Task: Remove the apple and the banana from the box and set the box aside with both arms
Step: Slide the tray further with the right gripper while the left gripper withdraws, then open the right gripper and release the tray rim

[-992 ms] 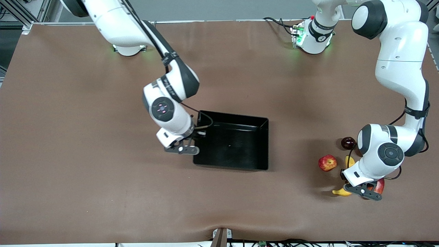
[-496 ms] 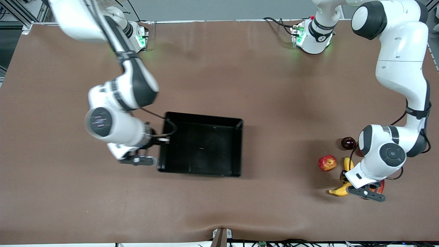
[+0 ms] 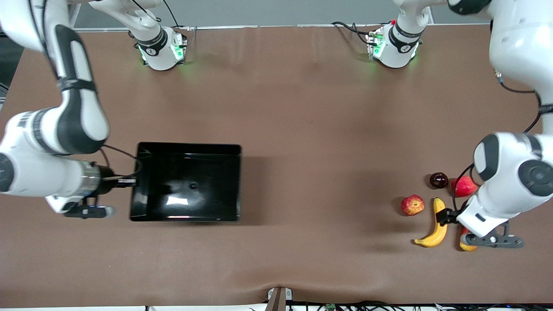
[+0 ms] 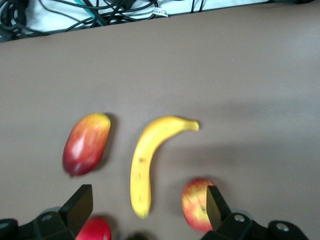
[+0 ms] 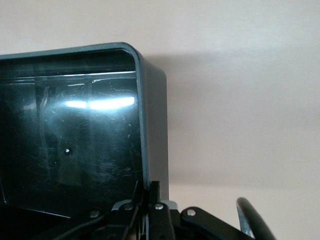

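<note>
The black box [image 3: 190,148] hangs from my right gripper [image 3: 131,182], which is shut on its wall at the right arm's end. The right wrist view shows both fingers clamped on that wall [image 5: 144,150] of the box, with the gripper [image 5: 150,196] at its rim. The banana [image 3: 435,229] and the apple [image 3: 412,204] lie on the table at the left arm's end. My left gripper [image 3: 447,216] is open and empty above them. In the left wrist view the gripper [image 4: 146,206] is over the banana's [image 4: 142,162] end, with the apple [image 4: 196,202] by one finger.
A mango [image 3: 466,245] lies beside the banana, partly hidden under my left hand; it also shows in the left wrist view [image 4: 86,144]. A dark maroon fruit [image 3: 439,180] and a small red fruit [image 3: 463,186] lie farther from the front camera.
My right gripper has carried the box far toward the right arm's end of the table. My left gripper has risen from the banana.
</note>
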